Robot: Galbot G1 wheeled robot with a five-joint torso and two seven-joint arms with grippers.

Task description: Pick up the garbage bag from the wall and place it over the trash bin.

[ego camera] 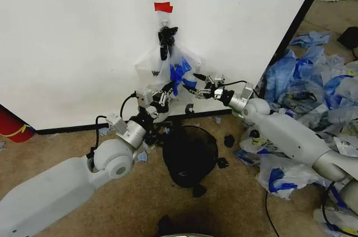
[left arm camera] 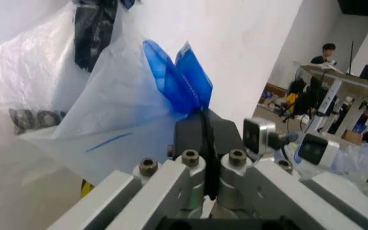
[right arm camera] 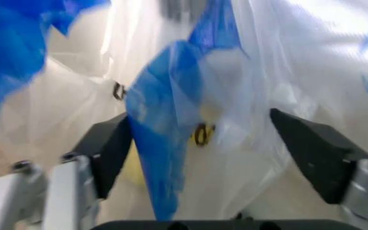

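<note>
Left hand (left arm camera: 200, 158) nearest: fingers pinched together on a blue handle loop of the one garbage bag (ego camera: 168, 65). Right hand (right arm camera: 203, 143) spread wide, bag film between its fingers, not clamped. Bag hangs on the wall (ego camera: 72, 41), long axis vertical, mouth down, at 12 o'clock above the one trash bin (ego camera: 190, 156).

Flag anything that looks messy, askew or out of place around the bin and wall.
A heap of blue and white plastic bags sprawls over the carpet right of the wall, and dark scraps litter the floor around the trash bin.
</note>
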